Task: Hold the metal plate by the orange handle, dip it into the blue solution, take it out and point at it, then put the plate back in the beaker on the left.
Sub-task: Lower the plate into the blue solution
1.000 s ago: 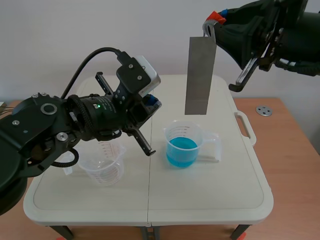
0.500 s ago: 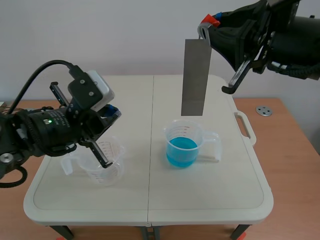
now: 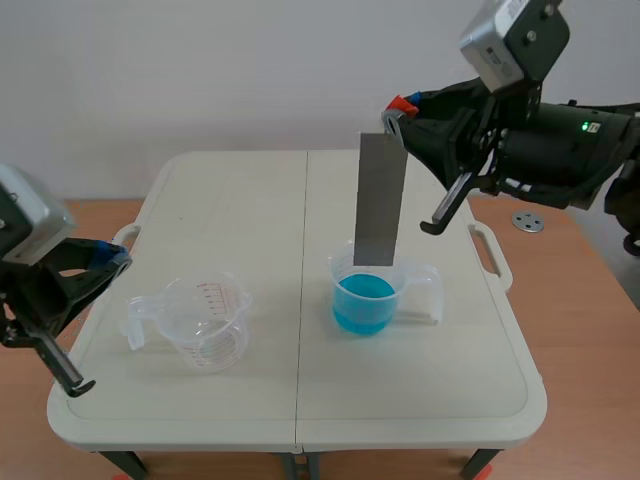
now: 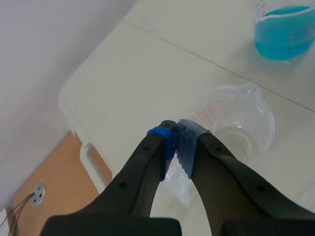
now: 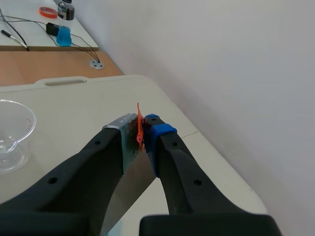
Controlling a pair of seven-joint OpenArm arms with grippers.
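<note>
Grey, flat rectangular metal plate (image 3: 380,200): you are holding it by its small orange handle (image 5: 139,129), the right gripper (image 3: 396,112) clamping that tab between its pads. The plate is hanging straight below the gripper, long axis upright, lower edge sitting at the rim of the clear plastic beaker of blue solution (image 3: 365,300), seemingly above the liquid. Empty clear measuring beaker (image 3: 205,320): standing well to the left. Left gripper (image 4: 176,140): fingers pressing together on nothing, hovering near that empty beaker.

grey metal plate (image 3: 380,200), orange handle (image 3: 402,103), blue solution (image 3: 362,306), clear beaker (image 3: 206,322)
</note>
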